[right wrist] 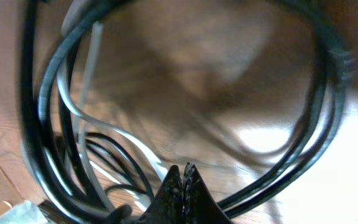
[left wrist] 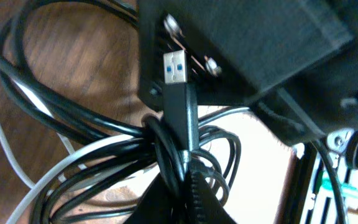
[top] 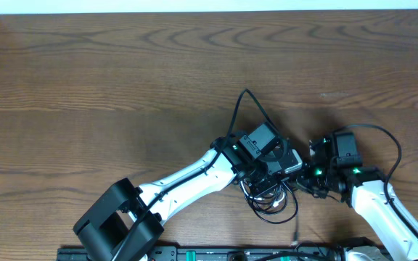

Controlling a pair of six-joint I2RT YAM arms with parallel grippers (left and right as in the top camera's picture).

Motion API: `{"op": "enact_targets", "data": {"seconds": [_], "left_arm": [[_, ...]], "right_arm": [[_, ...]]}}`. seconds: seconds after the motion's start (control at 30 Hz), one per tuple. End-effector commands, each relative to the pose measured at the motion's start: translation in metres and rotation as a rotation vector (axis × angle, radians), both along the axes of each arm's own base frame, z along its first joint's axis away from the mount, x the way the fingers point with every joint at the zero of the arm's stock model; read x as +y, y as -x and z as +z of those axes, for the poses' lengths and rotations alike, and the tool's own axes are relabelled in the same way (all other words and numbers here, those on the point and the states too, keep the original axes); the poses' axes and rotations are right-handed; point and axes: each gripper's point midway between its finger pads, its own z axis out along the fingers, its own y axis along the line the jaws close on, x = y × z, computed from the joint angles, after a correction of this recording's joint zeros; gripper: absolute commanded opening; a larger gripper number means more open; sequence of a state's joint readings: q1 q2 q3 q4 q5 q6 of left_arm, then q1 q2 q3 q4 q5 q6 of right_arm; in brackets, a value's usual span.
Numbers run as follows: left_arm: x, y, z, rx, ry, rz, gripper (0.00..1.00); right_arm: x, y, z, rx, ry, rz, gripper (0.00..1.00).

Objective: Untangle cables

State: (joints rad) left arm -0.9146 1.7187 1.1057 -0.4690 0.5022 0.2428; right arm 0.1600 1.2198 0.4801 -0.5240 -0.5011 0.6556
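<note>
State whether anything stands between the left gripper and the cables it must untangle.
Nothing visible does: the left gripper is shut on a black cable, just below its USB plug.

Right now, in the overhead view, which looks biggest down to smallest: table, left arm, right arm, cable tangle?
1. table
2. left arm
3. right arm, though the frame edge cuts it off
4. cable tangle, partly hidden beneath the arms

We list: left arm, right arm: white links, black joints, green lights, black wires; left hand, right hand: black, tapered fingers.
</note>
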Motion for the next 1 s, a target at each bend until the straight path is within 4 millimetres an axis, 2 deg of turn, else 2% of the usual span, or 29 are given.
{"op": "enact_targets", "data": {"seconds": [0.0,0.03,0.13,0.27,0.37,0.4,0.43,0.63,0.73,0.83,0.97], "left_arm": [[-0.001,0.003,-0.002,0.012,0.008,-0.019,0.35],[0.0,0.002,-0.002,0.009,0.007,-0.017,0.43],[-0.002,-0.003,0.002,0.005,0.013,0.008,0.45],[-0.008,-0.01,0.02,0.028,0.042,0.092,0.45],[-0.008,-0.009,0.027,0.025,0.054,0.1,0.44],[-0.007,-0.01,0.027,0.031,0.049,0.113,0.44],[-0.006,-0.01,0.025,0.04,0.041,0.132,0.44],[0.007,-0.015,0.006,0.069,-0.043,0.261,0.38],[0.013,-0.017,-0.006,0.084,-0.089,0.322,0.34],[0.021,-0.023,-0.016,0.074,-0.14,0.381,0.34],[0.023,-0.025,-0.019,0.075,-0.156,0.411,0.34]], "right_arm": [[0.001,0.011,-0.01,0.02,0.001,0.011,0.01],[0.001,0.011,-0.012,0.015,0.0,0.011,0.01],[0.001,0.009,-0.012,0.003,-0.002,0.011,0.01],[0.002,0.005,-0.011,-0.018,-0.004,0.011,0.02],[0.001,0.001,-0.01,-0.033,0.003,0.006,0.09],[0.0,0.0,-0.01,-0.038,0.006,0.005,0.14],[0.0,-0.001,-0.01,-0.043,0.01,0.004,0.2],[-0.001,-0.003,-0.01,-0.052,0.015,0.001,0.27],[-0.002,-0.004,-0.011,-0.055,0.023,-0.002,0.35],[-0.004,-0.004,-0.012,-0.056,0.035,-0.005,0.36],[-0.004,-0.004,-0.012,-0.056,0.035,-0.006,0.37]]}}
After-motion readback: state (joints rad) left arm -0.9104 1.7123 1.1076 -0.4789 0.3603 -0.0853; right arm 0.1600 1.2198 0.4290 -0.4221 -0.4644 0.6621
